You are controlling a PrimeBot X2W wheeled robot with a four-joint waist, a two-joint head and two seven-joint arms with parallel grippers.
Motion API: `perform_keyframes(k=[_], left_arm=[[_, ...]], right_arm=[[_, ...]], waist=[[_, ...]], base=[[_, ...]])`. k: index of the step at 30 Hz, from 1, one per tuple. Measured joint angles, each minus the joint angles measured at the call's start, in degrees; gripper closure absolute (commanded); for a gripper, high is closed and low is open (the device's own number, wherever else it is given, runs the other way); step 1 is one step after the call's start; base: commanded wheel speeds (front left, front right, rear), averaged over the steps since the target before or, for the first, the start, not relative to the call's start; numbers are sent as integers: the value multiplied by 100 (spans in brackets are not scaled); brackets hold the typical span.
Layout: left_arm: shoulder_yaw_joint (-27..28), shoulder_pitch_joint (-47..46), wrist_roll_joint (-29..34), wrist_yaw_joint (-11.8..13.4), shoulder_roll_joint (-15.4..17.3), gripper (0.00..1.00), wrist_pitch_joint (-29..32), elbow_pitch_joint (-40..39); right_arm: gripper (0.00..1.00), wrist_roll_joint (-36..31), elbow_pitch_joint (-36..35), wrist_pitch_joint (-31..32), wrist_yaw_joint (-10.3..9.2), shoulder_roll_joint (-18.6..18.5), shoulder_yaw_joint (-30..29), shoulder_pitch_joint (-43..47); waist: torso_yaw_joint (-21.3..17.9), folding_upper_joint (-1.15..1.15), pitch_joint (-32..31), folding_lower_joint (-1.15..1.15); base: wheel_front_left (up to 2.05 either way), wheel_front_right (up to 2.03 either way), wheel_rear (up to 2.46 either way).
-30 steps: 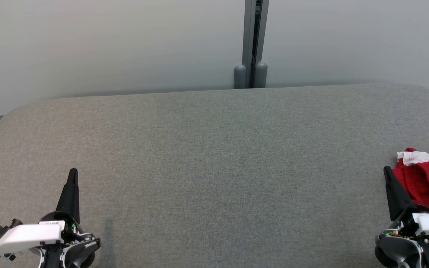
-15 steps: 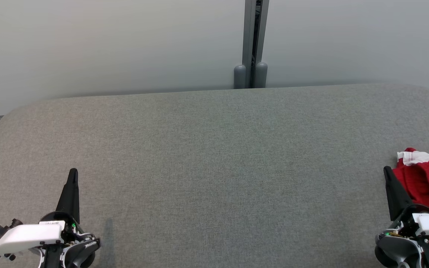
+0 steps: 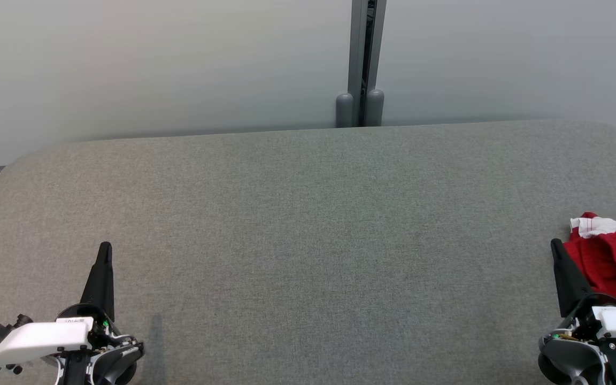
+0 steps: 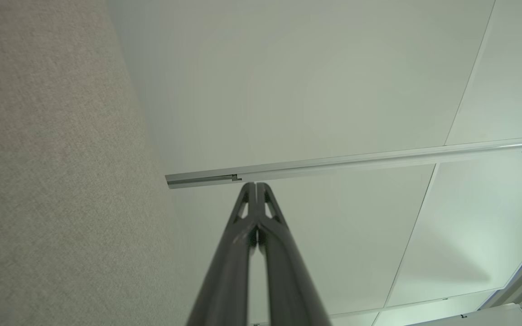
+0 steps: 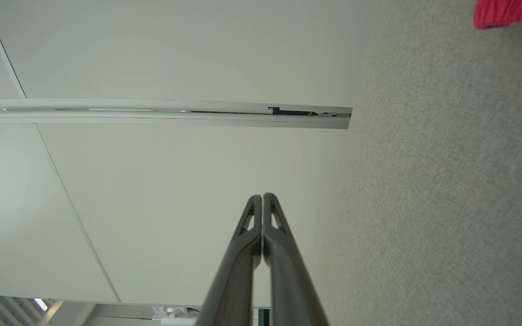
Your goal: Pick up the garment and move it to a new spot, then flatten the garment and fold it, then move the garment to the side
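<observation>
Garment (image 3: 615,262): red cloth with a white band, lying crumpled at the far right of the table (image 3: 308,224) and cut off by the edge of my head view, so I cannot see its full extent. The right claw (image 3: 555,245) stands just beside it, on its left. I cannot tell whether they touch. Its two fingers are pressed together with nothing between them. The left claw (image 3: 105,248) is likewise closed and empty, low on the left, well apart from the cloth.

Risks, as I judge them:
- If the right claw goes in closed, it will shove the heap instead of taking it, so the fingers must part first.
- A pinch on one loose layer could lift only part of the bundle and leave the rest trailing.
- With some of the cloth hidden from me, a pull could drag on a fold I cannot see or let it slip toward the table's right edge.
- The left claw has a long reach across before it can help with flattening.

Surface: grey woven fabric with rounded far corners, likely to grip dragged cloth and rumple it. Room: pale wall panels (image 3: 153,64) behind, joined by a grey metal post (image 3: 366,53) with two rounded caps (image 3: 360,109) at its foot.
</observation>
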Motion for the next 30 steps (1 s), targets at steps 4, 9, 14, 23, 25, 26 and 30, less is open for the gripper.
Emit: perform_keyframes(k=[4,9,14,23,25,26,30], left_arm=[[0,0,0,0,0,100,0,0],[0,0,0,0,0,100,0,0],[0,0,0,0,0,100,0,0],[0,0,0,0,0,100,0,0],[0,0,0,0,0,100,0,0],[0,0,0,0,0,100,0,0],[0,0,0,0,0,100,0,0]], right_arm=[[100,0,0,0,-1,0,0,0],[100,0,0,0,-1,0,0,0],[100,0,0,0,0,0,0,0],[100,0,0,0,-1,0,0,0],[100,0,0,0,-1,0,0,0],[100,0,0,0,-1,0,0,0],[100,0,0,0,-1,0,0,0]], waist=[[0,0,0,0],[0,0,0,0],[0,0,0,0],[0,0,0,0],[0,0,0,0],[0,0,0,0],[0,0,0,0]], base=[[0,0,0],[0,0,0],[0,0,0],[0,0,0],[0,0,0],[0,0,0],[0,0,0]])
